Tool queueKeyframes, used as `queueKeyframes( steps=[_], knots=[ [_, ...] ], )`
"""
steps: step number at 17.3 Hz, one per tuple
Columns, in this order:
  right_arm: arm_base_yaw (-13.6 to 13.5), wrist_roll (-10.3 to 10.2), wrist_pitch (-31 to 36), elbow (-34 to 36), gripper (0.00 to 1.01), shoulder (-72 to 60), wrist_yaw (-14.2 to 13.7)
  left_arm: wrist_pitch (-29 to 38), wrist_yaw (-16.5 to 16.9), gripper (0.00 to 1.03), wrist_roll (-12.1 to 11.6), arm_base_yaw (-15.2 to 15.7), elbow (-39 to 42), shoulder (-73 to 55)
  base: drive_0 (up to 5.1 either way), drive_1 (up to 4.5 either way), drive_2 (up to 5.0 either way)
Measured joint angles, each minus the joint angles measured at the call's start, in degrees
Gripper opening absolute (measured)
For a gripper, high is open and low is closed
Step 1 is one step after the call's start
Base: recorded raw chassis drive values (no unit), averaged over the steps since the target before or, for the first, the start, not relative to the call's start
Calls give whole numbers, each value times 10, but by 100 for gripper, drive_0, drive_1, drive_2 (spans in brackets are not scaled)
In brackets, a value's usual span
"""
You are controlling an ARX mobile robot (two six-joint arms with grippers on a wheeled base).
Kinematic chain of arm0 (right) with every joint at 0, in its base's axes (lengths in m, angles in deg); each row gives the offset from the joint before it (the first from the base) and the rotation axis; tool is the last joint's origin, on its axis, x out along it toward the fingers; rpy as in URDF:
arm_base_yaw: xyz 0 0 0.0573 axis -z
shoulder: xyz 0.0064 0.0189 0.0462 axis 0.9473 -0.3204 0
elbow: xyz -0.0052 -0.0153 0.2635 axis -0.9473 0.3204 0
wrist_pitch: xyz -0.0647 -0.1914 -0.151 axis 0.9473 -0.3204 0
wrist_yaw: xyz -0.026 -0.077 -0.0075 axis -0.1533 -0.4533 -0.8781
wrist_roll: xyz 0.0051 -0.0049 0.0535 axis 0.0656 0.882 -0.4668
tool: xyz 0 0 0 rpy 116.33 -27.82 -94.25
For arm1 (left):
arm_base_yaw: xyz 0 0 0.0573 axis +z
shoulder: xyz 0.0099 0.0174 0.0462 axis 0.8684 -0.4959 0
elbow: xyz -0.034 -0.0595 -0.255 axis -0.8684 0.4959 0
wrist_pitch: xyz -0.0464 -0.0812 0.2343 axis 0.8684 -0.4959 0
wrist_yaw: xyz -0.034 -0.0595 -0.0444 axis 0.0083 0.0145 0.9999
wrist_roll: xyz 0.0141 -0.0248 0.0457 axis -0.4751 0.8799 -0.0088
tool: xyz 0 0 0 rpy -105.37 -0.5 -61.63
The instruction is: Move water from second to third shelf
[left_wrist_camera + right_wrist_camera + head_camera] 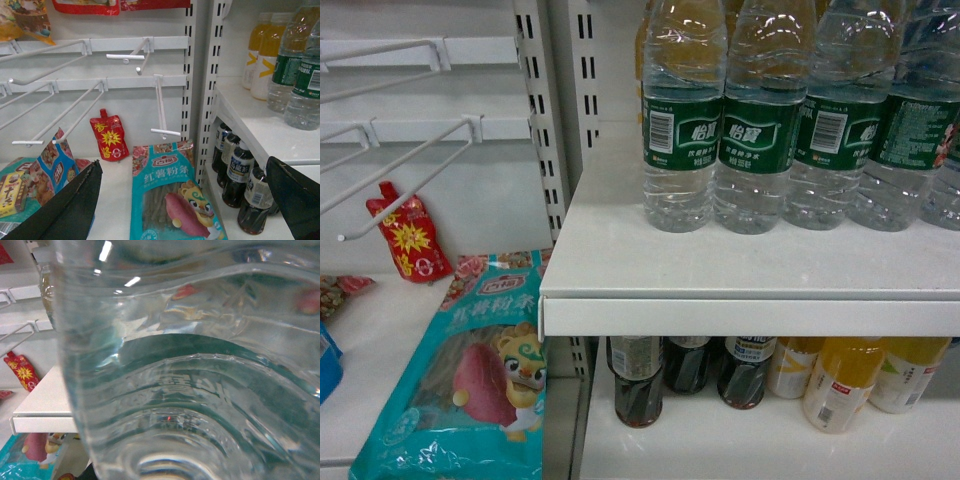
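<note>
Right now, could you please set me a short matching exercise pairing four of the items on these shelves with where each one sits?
Things:
1. water bottles
2. cola bottles
3. red pouch
4. teal noodle packet

Places:
A. lying flat on the left bay's shelf, beside the upright post
B. standing in a row on the upper white shelf
C. propped against the back panel under the wire hooks
D. on the lower shelf, left of the orange juice bottles

Pairs: 1-B, 2-D, 3-C, 4-A
</note>
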Motion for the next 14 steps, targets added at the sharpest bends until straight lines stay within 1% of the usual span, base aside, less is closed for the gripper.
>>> queueKeyframes(
  steps=[9, 10, 11, 14],
  knots=[
    [0, 0, 3, 0, 43, 0, -1, 0, 0, 98, 0, 0, 0, 0, 0, 0, 0],
    [2, -4, -19, -7, 43, -2, 11, 0, 0, 98, 0, 0, 0, 0, 0, 0, 0],
    [1, -8, -20, -12, 43, -21, 23, 0, 0, 98, 0, 0, 0, 0, 0, 0, 0],
    [-40, -8, 65, -13, 43, -106, 12, 0, 0, 98, 0, 0, 0, 0, 0, 0, 0]
  ],
)
